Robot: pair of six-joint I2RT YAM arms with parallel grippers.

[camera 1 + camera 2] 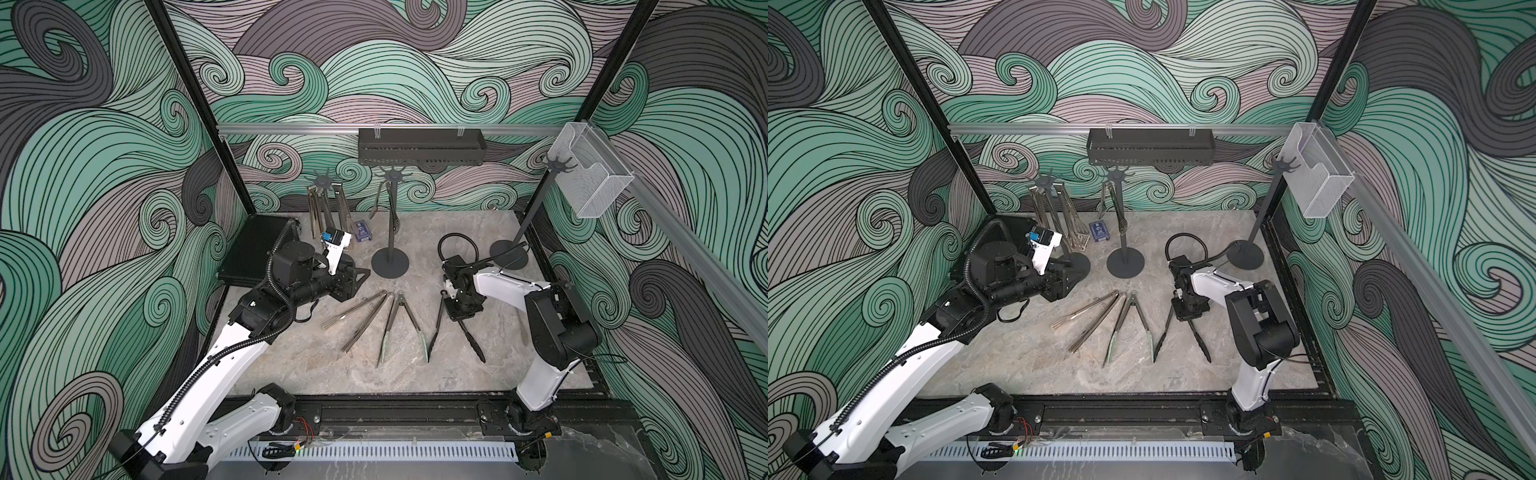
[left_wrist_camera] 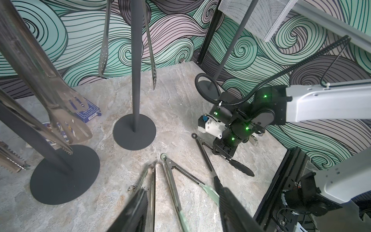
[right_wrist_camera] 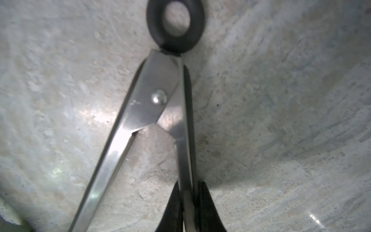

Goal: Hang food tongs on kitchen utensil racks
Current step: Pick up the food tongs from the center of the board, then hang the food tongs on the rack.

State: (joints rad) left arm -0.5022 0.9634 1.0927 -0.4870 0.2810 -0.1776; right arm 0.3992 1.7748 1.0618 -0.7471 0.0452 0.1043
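We saw swirling green, mauve and grey wave-patterned walls (image 1: 415, 62) enclosing a grey marbled tabletop (image 1: 332, 374); a dark perforated shelf (image 1: 419, 145) hung from a silver rail (image 1: 291, 129).

Seven food tongs (image 1: 400, 298), three kitchen utensil racks (image 1: 390, 264)

anchor middle rack (image 1: 390, 232): left rack (image 1: 325, 181) to its left, hung tongs (image 1: 315, 214) on it; right rack (image 1: 536, 208) to its right; box (image 1: 363, 233) just left on table (image 1: 291, 365); shelf (image 1: 419, 145) behind and above; lying tongs (image 1: 400, 298) in a row in front, rightmost tongs (image 1: 435, 328) front-right
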